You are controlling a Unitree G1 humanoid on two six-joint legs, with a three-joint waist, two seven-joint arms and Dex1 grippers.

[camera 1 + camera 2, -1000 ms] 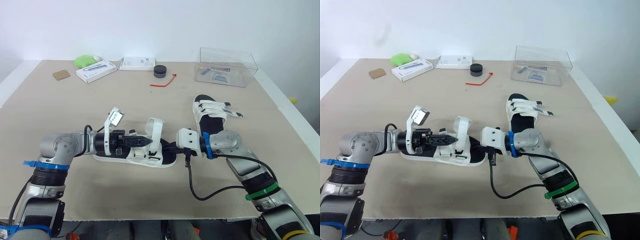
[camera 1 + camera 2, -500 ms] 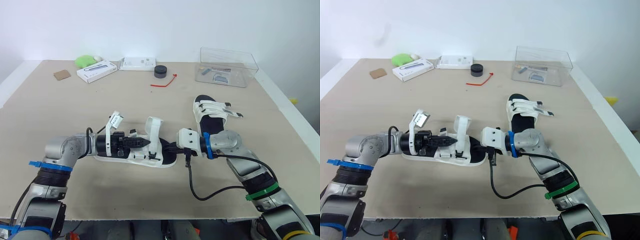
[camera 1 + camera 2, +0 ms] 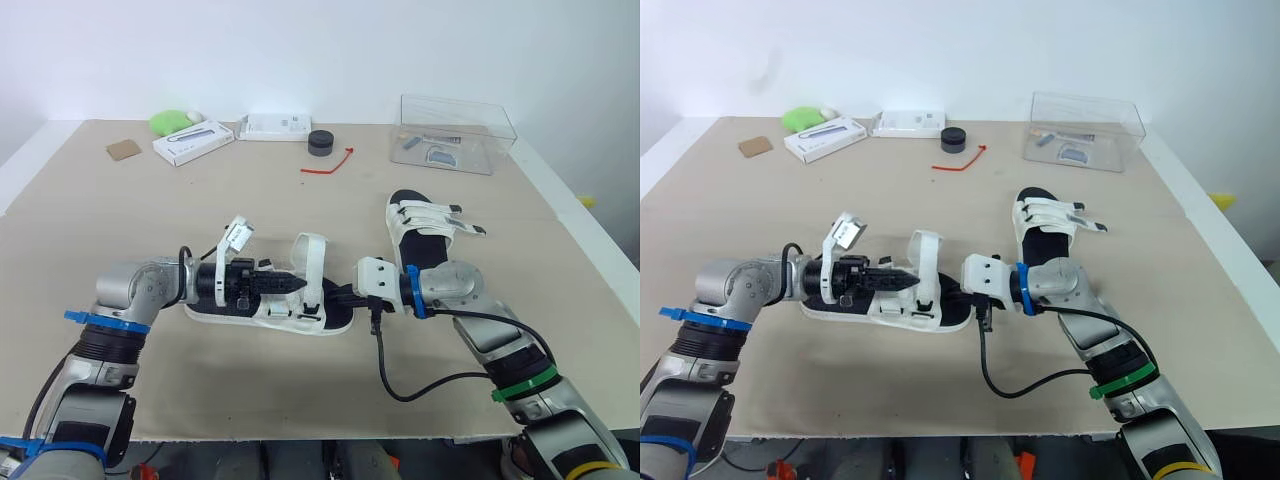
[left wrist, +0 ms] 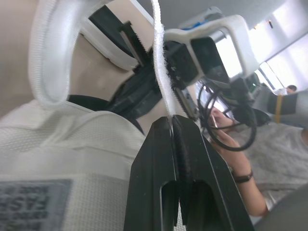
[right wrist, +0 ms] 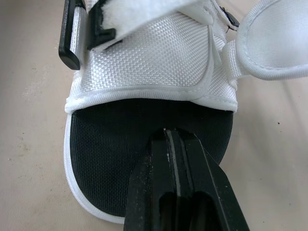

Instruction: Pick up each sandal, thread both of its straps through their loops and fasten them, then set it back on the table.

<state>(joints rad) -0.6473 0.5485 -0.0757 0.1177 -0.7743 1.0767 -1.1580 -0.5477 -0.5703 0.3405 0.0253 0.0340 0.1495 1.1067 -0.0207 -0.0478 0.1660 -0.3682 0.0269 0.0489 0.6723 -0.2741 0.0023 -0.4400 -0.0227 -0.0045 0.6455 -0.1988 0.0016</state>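
Observation:
A white-strapped sandal (image 3: 262,310) with a black insole lies near the table's front middle. My left gripper (image 3: 296,285) reaches over its heel end and is shut on the thin edge of a raised white strap (image 4: 160,67). That strap (image 3: 311,258) arches up over the sandal. My right gripper (image 3: 342,297) is shut, its fingertips (image 5: 169,144) resting on the black insole (image 5: 139,139) at the toe end, just in front of the front strap (image 5: 144,57). A second sandal (image 3: 424,232) lies flat farther back on the right, its straps laid across.
At the back stand a clear plastic box (image 3: 455,133), a black round puck (image 3: 320,143), a red tie (image 3: 328,166), two white boxes (image 3: 192,141) (image 3: 274,126), a green object (image 3: 172,121) and a brown card (image 3: 123,149). A person (image 4: 238,166) sits beside the table.
My left elbow has swung forward over the table while the gripper stays on the strap. The sandal and my right arm have hardly moved.

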